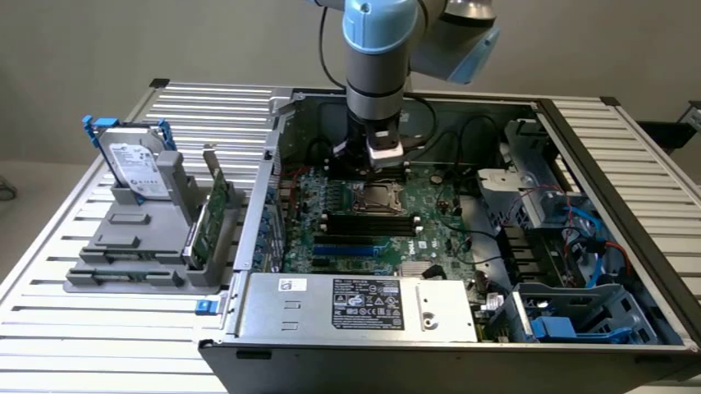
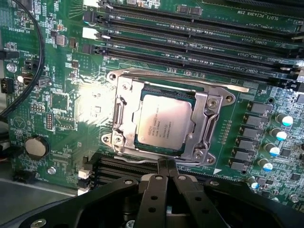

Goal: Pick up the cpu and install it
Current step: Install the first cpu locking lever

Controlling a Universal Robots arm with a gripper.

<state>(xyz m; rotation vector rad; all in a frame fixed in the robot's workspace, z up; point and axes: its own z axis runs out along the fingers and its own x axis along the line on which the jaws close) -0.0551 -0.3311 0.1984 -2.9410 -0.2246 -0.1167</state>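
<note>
The arm (image 1: 378, 57) stood upright over the open computer case (image 1: 613, 156), its gripper (image 2: 167, 163) pointing down at the motherboard (image 1: 438, 234) with the black fingers pressed together and holding nothing. The cpu (image 2: 164, 124) (flat, square, silvery on top) lay seated inside the metal socket frame (image 2: 205, 116), just beside the fingertips. On the slatted metal counter (image 1: 55, 263), a grey holder (image 1: 131, 246) held a silver hard drive (image 1: 137, 168) and a thin green card (image 1: 213, 217), both on edge.

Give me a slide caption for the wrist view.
Shut, empty end effector near the motherboard socket, where the cpu lies.
</note>
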